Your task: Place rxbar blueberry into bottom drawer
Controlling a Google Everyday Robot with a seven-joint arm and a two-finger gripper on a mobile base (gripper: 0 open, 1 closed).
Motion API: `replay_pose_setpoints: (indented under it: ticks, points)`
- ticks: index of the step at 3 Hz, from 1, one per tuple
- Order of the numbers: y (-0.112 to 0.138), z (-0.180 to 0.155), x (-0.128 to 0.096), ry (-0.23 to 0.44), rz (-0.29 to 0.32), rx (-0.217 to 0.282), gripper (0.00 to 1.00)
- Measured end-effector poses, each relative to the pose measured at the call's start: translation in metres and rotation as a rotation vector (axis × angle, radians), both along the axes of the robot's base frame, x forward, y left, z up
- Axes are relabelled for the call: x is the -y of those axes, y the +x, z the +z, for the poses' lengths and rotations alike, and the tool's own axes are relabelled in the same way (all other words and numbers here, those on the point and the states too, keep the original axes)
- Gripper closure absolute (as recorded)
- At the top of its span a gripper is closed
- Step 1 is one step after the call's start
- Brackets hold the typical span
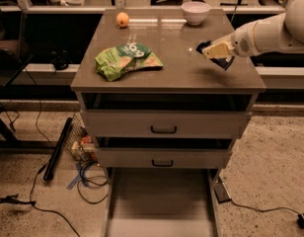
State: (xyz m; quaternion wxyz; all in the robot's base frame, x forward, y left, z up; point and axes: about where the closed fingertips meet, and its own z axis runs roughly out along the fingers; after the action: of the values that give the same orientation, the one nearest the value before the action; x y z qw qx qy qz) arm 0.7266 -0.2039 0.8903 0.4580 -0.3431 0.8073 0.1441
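My gripper [212, 51] is over the right side of the cabinet top [171, 78], reaching in from the right. It is shut on the rxbar blueberry [224, 61], a small dark blue bar that shows behind and below the cream fingers [216, 49] and sits just above the surface. The bottom drawer [159, 199] is pulled out at the foot of the cabinet, a wide shallow grey tray with a bare floor, well below and to the left of the gripper.
A green snack bag [127, 59] lies on the left of the top, with an orange [123, 19] and a white bowl [195, 12] at the back. Two shut drawers with black handles [164, 129] sit above the open one. Cables [88, 177] and a black bar [58, 149] lie on the floor at the left.
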Motion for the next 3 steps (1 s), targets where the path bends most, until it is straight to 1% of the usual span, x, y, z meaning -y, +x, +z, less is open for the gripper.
replay_pose_setpoints:
  ticks: [1, 2, 3]
  points:
    - [-0.015, -0.020, -0.006, 0.033, 0.042, -0.037, 1.00]
    - [-0.056, -0.043, -0.025, 0.060, 0.148, -0.079, 1.00]
    - [-0.115, -0.085, -0.062, 0.067, 0.303, -0.139, 1.00]
